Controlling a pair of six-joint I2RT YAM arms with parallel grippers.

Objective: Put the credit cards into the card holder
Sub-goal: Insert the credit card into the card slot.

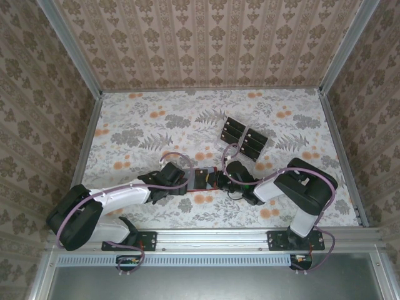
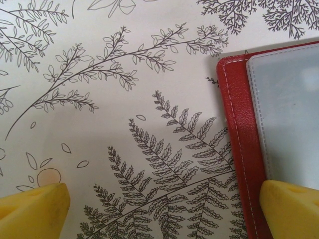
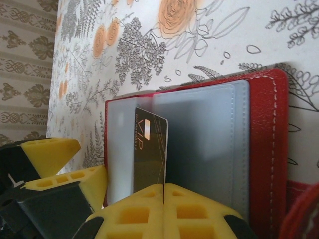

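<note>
right fingers [image 3: 199, 214] pinching a black VIP card [image 3: 151, 149] at the pockets of the open red card holder [image 3: 264, 149], left fingers [image 2: 35, 209] wide, straddling its edge, floral bench [image 2: 99, 99]

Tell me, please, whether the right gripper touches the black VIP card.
Touching. The right wrist view shows the right gripper shut on the black VIP card, pinching its near edge.

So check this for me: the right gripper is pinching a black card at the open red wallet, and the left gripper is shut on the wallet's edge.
One part is wrong. The left gripper is open, not shut on the red wallet: the left wrist view shows its fingers wide apart. The right gripper does pinch the black card at the open wallet.
</note>
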